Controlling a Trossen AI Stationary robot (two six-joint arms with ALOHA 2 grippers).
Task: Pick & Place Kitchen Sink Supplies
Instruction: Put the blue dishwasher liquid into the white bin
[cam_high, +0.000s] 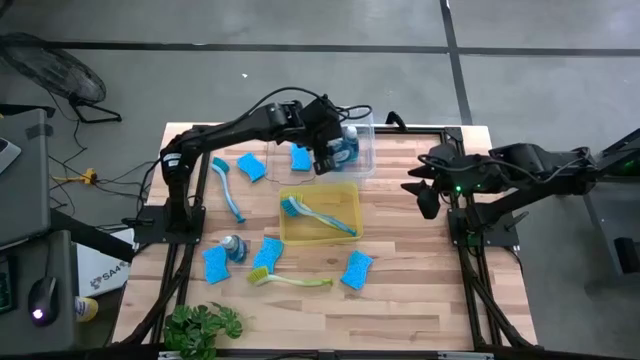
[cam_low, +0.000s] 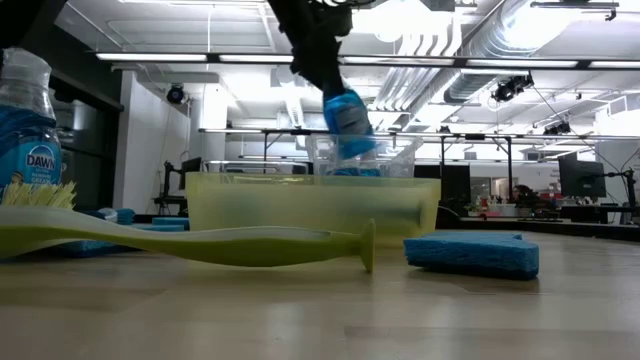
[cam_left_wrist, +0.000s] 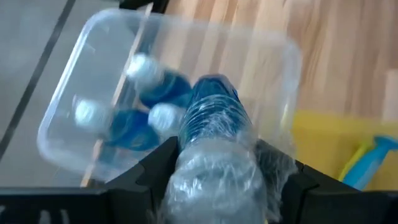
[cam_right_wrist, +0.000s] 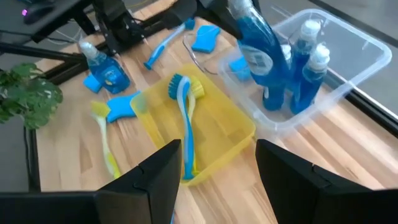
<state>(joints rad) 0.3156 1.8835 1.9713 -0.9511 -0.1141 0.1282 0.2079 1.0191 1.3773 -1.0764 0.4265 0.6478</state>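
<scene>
Left arm carrying a bottle over the clear bin.

My left gripper (cam_high: 328, 152) is clenched on a blue-liquid bottle (cam_left_wrist: 214, 124) above the clear bin (cam_left_wrist: 74, 99); its wrist view shows three bottles inside. Right gripper (cam_high: 418, 190) waits with fingers apart at the table's right.

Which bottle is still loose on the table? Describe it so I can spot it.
Start at the leafy plant on the table's near edge. Just beyond it a bottle of blue liquid stands among three blue sponges. Unlike the other bottles, it is outside the clear bin and ungripped.
</scene>
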